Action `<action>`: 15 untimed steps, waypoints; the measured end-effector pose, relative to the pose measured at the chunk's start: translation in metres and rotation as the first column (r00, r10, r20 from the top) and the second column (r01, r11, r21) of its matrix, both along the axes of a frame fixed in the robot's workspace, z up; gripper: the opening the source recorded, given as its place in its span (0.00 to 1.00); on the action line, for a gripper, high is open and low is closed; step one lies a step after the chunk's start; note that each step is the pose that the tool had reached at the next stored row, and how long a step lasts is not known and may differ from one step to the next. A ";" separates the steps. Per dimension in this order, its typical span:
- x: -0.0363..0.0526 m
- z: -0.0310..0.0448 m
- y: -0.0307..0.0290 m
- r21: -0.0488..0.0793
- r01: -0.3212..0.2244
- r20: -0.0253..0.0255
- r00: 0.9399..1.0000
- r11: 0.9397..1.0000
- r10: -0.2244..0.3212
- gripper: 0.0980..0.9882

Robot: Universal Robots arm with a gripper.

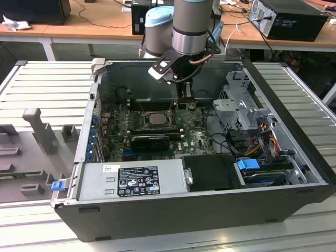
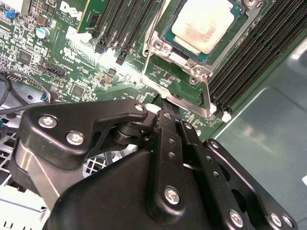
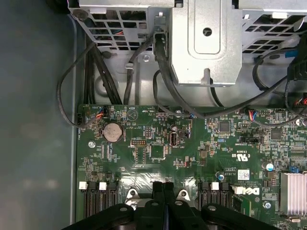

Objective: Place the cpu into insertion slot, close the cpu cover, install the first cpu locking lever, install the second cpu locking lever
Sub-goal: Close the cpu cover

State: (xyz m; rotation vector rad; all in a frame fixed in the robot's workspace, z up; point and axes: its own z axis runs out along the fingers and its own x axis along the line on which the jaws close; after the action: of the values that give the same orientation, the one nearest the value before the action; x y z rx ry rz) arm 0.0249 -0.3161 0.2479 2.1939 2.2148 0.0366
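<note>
Gripper (image 3: pixel 163 188), fingers apparently pinched together, hovers at the insertion slot (image 2: pixel 162 48) edge where the cpu (image 2: pixel 206 24) sits.

cpu (image 2: pixel 204 24) cropped at edge, second wrist view

Matt pale metal cpu (image 2: pixel 204 24), glossy green motherboard (image 3: pixel 192 163), matt black end effector (image 3: pixel 163 188)

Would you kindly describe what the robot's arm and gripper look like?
The arm is a silver-grey tube with a pale blue joint cap. A whitish bracket and a copper-coloured cable sit at its wrist. The gripper is matte black, built of rounded links with silver screw heads.
</note>
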 end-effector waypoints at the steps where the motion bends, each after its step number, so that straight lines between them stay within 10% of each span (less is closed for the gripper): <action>1: -0.0004 0.0000 0.0000 0.000 0.000 0.000 1.000 1.000 0.000 0.01; 15: -0.0084 0.0000 0.0000 0.000 0.000 0.000 1.000 1.000 0.000 0.01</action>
State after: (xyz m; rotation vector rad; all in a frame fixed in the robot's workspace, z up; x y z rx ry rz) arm 0.0164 -0.3161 0.2479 2.1938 2.2148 0.0367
